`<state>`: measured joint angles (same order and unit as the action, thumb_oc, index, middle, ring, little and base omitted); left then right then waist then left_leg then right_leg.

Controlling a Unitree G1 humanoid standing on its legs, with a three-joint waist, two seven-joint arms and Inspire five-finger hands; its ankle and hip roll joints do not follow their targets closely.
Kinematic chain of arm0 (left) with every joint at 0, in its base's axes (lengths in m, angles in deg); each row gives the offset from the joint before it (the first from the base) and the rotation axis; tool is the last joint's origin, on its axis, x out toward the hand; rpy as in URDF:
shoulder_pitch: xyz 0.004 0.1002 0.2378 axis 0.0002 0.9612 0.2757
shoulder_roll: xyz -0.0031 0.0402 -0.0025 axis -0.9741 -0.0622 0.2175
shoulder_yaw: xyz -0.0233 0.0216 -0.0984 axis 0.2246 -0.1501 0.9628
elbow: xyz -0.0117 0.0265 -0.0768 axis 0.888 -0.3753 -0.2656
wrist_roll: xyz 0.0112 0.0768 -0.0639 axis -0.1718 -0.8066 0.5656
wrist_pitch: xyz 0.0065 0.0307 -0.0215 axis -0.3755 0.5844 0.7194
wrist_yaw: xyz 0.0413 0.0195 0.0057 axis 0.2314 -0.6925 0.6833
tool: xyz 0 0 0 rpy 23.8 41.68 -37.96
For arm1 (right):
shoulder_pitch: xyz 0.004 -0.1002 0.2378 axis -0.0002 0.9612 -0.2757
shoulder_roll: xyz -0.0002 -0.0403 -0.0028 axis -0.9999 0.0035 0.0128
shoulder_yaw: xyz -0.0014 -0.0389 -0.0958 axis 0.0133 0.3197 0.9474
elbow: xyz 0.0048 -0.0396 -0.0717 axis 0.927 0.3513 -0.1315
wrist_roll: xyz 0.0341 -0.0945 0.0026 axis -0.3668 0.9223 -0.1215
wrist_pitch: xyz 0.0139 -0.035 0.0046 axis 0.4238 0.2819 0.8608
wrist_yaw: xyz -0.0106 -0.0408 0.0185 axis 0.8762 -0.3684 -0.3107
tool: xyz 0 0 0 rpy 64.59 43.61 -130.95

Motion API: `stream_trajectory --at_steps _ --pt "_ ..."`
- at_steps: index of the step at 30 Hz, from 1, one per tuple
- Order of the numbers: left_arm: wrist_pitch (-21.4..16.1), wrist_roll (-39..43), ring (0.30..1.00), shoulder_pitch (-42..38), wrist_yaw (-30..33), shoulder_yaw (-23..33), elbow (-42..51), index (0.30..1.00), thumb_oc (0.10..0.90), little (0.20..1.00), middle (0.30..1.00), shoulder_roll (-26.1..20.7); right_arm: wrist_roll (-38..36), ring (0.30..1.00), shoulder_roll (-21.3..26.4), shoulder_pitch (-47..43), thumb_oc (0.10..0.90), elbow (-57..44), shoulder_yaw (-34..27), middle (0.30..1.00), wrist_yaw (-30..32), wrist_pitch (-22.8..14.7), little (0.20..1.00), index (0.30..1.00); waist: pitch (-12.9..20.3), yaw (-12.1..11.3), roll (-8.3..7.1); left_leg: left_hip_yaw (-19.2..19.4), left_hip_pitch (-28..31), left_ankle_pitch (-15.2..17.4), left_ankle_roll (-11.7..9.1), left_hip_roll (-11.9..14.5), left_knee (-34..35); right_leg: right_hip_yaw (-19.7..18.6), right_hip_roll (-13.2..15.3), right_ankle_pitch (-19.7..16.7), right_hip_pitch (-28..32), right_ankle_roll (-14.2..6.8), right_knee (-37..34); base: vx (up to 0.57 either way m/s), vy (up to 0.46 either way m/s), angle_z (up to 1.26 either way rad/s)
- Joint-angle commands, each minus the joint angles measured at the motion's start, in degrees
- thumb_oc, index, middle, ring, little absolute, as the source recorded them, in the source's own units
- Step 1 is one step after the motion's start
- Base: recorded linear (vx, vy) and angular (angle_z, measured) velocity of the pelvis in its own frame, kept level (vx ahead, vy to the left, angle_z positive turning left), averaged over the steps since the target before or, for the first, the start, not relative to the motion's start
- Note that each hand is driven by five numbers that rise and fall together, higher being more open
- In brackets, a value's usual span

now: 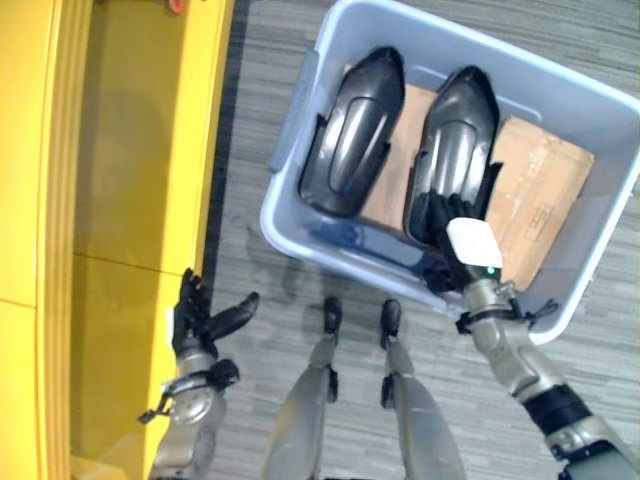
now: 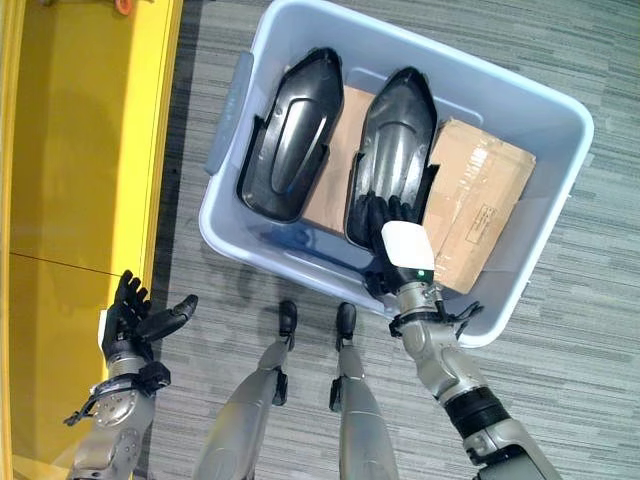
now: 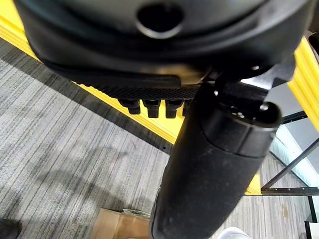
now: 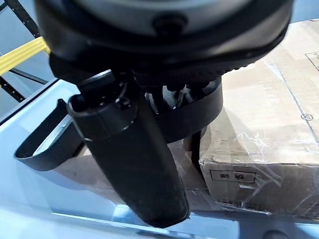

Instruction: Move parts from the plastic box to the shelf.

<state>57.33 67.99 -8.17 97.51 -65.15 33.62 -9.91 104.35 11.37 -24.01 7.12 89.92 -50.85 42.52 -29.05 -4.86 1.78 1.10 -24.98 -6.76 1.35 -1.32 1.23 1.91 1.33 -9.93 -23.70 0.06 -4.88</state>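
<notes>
robot hand (image 4: 134, 164), black part (image 4: 45, 144), cardboard box (image 4: 269, 129)

Plastic box (image 2: 520, 110) loosely filled: two dark parts (image 2: 290, 135) side by side, cardboard carton (image 2: 480, 200) lying at right wall. Open carpet strip (image 2: 190, 210) separates box from yellow shelf (image 2: 70, 150).

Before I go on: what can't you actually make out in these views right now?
- Right hand on the near end of the right black part: head views hide its fingers behind the hand's back; in the right wrist view its own thumb blocks them, so grasp is unconfirmed.
- Cardboard boxes in the plastic box: partly covered by the parts.
- Yellow shelf: cut off by the picture's edge.
</notes>
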Motion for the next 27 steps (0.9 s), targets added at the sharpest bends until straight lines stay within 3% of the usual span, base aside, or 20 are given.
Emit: stream_trajectory --at_steps 1,2,3,18,27 --pt "-4.7 -2.5 1.000 1.6 1.5 0.4 2.2 1.000 0.900 1.000 1.000 -3.0 2.1 1.000 -0.7 -1.8 0.900 2.2 1.2 1.000 0.5 0.2 1.000 1.000 2.8 -0.8 0.72 -0.4 0.0 2.8 -1.2 1.9 -3.3 -2.5 7.2 8.3 -0.3 -6.3 11.0 0.00 0.000 0.00" --pt "-4.7 -2.4 1.000 1.5 1.5 0.3 2.1 1.000 0.900 1.000 1.000 -3.0 3.0 0.393 -1.0 -2.4 0.467 4.0 2.1 0.393 0.2 0.7 0.393 0.393 2.7 -0.9 0.82 -0.5 0.0 2.8 -1.2 1.9 -3.2 -2.4 7.2 8.4 -0.3 -6.3 11.1 0.00 0.000 0.00" --pt "-4.7 -2.5 1.000 1.5 1.4 0.3 2.1 1.000 0.900 1.000 1.000 -3.0 3.4 0.300 -1.2 -2.7 0.400 4.9 2.4 0.300 0.1 0.9 0.300 0.300 2.7 -0.9 0.86 -0.5 0.1 2.8 -1.2 1.9 -3.2 -2.4 7.2 8.4 -0.3 -6.3 11.0 0.00 0.000 0.00" --pt "-3.4 -3.0 1.000 0.6 0.9 0.0 1.3 1.000 0.900 1.000 1.000 -3.3 0.8 0.300 -2.1 1.6 0.400 4.1 1.1 0.300 -0.4 0.5 0.300 0.300 4.3 -0.3 -0.35 -1.0 2.9 1.8 -1.5 2.4 -0.8 -2.3 7.0 8.2 1.7 -6.3 9.8 0.00 -0.002 0.00" --pt "-1.9 -3.0 1.000 2.8 -0.9 2.3 1.5 1.000 0.900 1.000 1.000 -4.2 -1.2 0.300 1.8 12.5 0.400 -7.3 -6.2 0.300 -2.0 -2.1 0.300 0.300 10.0 1.0 -2.29 -1.4 9.3 1.1 -2.3 4.2 2.4 -1.9 7.0 7.2 8.2 -6.6 6.1 0.00 -0.048 0.00"
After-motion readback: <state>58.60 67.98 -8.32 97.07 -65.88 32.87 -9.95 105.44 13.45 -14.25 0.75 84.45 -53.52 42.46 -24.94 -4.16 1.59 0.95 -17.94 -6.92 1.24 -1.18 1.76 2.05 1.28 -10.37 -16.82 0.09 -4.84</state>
